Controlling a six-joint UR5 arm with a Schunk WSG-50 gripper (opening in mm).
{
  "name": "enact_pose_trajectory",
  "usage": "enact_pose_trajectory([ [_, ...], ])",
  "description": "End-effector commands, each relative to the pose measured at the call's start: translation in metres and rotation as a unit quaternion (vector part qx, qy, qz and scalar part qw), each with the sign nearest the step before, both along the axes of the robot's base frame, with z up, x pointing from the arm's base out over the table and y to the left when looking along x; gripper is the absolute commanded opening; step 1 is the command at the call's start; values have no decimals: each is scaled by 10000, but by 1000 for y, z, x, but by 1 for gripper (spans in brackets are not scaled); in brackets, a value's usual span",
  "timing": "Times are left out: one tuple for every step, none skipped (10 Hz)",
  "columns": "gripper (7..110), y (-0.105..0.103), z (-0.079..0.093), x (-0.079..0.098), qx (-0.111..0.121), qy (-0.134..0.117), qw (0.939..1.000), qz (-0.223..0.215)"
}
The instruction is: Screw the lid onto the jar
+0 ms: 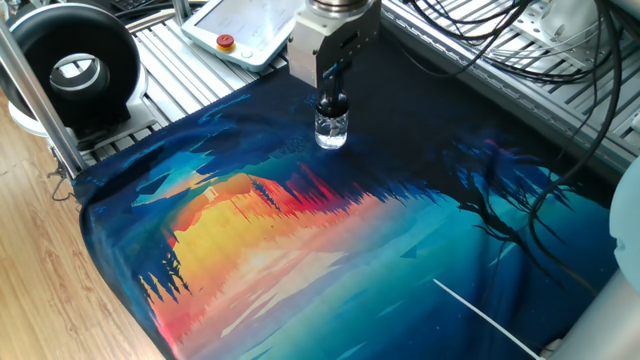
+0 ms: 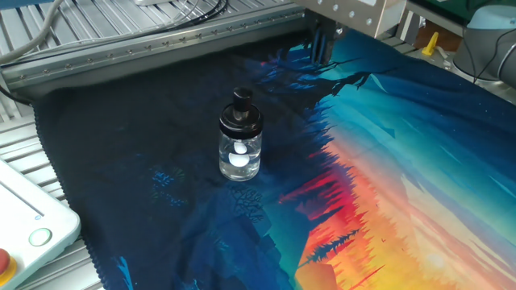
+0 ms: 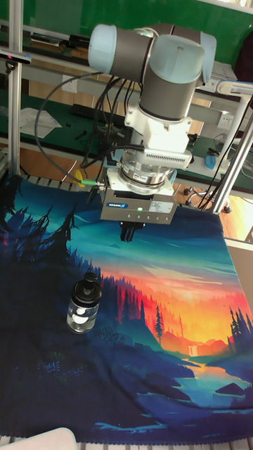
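The jar [image 1: 331,132] is a small clear glass bottle standing upright on the printed cloth [image 1: 330,250], with white bits inside. The black lid [image 1: 332,103] sits on its neck. The other fixed view shows the jar [image 2: 240,157] and lid [image 2: 241,113] standing free, with nothing touching them. My gripper [image 2: 322,48] hangs above and behind the jar, apart from it. Its fingers are close together with a narrow gap and hold nothing. The tall fixed view shows the gripper [image 3: 129,232] up and to the right of the lid [image 3: 88,285] and jar [image 3: 83,315].
A large black ring-shaped device [image 1: 75,70] stands at the far left. A white pendant with a red button [image 1: 227,42] lies behind the cloth. Black cables [image 1: 500,50] hang at the right. An aluminium rail [image 2: 161,48] runs along the cloth's back edge.
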State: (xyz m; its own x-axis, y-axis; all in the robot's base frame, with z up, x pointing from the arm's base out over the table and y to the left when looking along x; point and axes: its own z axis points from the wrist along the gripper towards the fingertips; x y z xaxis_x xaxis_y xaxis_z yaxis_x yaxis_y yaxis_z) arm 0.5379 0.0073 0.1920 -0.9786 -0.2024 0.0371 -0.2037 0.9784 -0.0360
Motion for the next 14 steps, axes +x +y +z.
enact_pose_trajectory([
  [7, 4, -1, -7, 7, 129, 9999, -102],
  [7, 10, 0, -15, 144, 287, 9992, -228],
  [7, 13, 0, -19, 191, 375, 9983, -405],
  [7, 9, 0, -20, 99, 375, 9979, -523],
  [7, 21, 0, -18, 331, 362, 9969, -613],
  [7, 25, 0, -18, 438, 377, 9958, -708],
  [7, 25, 0, -19, 439, 392, 9951, -792],
  [7, 26, 0, -20, 431, 407, 9943, -883],
  [7, 23, 0, -23, 373, 463, 9934, -976],
  [7, 24, 0, -24, 381, 487, 9928, -1029],
  [7, 25, 0, -24, 402, 496, 9925, -1043],
  [7, 28, 0, -24, 463, 488, 9921, -1055],
  [7, 26, 0, -22, 444, 455, 9924, -1049],
  [7, 25, 0, -22, 407, 443, 9926, -1051],
])
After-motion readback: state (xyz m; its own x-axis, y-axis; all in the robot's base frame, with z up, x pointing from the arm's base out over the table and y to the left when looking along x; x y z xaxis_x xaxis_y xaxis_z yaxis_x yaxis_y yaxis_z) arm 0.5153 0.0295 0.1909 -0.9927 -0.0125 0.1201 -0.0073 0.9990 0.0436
